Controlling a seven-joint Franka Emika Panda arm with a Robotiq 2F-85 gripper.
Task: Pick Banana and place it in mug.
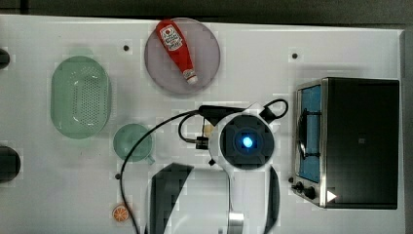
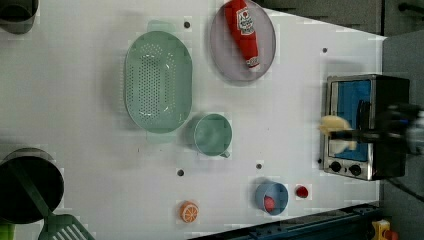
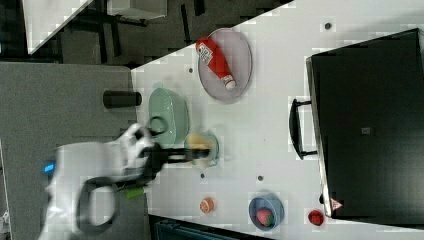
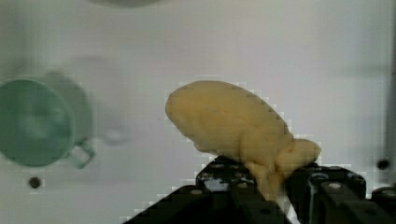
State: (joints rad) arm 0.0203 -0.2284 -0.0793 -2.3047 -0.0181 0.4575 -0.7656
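The pale yellow banana (image 4: pixel 229 121) hangs above the white table with my gripper (image 4: pixel 268 184) shut on its lower end. In the left view the banana (image 2: pixel 332 124) is at the tip of the gripper (image 2: pixel 341 134), in front of the toaster oven. In the top view a bit of banana (image 1: pixel 208 129) peeks out beside the arm's wrist (image 1: pixel 246 141), to the right of the teal mug (image 1: pixel 132 142). The mug (image 4: pixel 35 122) stands upright and empty. In the right view the banana (image 3: pixel 199 141) overlaps the mug (image 3: pixel 212 150).
A pale-green colander (image 1: pixel 80 96) lies left of the mug in the top view. A ketchup bottle (image 1: pixel 178 48) rests on a grey plate (image 1: pixel 207 53). A toaster oven (image 1: pixel 355 141) stands at the top view's right. An orange slice (image 2: pixel 189 211) and a blue bowl (image 2: pixel 271 197) sit near the table edge.
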